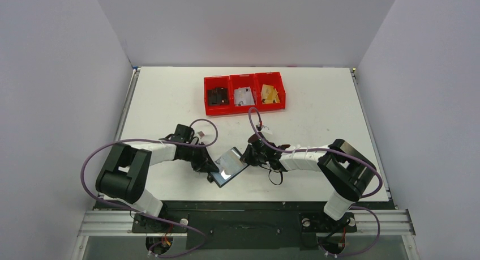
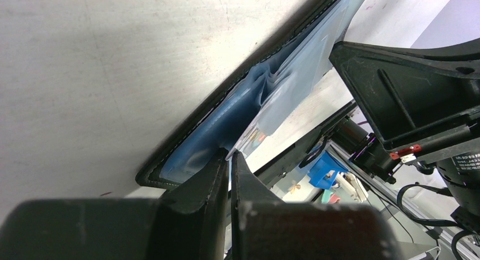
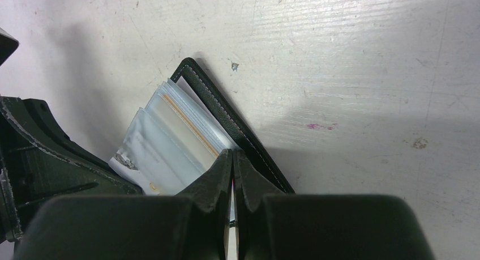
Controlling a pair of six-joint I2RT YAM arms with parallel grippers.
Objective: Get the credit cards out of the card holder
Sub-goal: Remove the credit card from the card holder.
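Observation:
The card holder [image 1: 230, 166] lies open on the table between both arms, its bluish clear sleeves [image 2: 286, 84] fanned out. My left gripper [image 1: 210, 170] is shut on one thin sleeve edge at the near left corner [image 2: 231, 156]. On the far right side, my right gripper [image 1: 249, 156] is shut on a thin pale edge of the sleeve pack [image 3: 232, 153], beside the black cover [image 3: 226, 115]. Whether that edge is a card or a sleeve I cannot tell. A tan credit card [image 3: 189, 124] shows inside one sleeve. Other credit cards lie in the bins: black [image 1: 217, 96], white-grey [image 1: 244, 96], gold [image 1: 270, 94].
Three joined red bins [image 1: 244, 78] stand at the back centre of the white table [image 1: 317, 124]. White walls close in the left, right and back. The right arm's black wrist [image 2: 419, 96] fills the left wrist view's right side.

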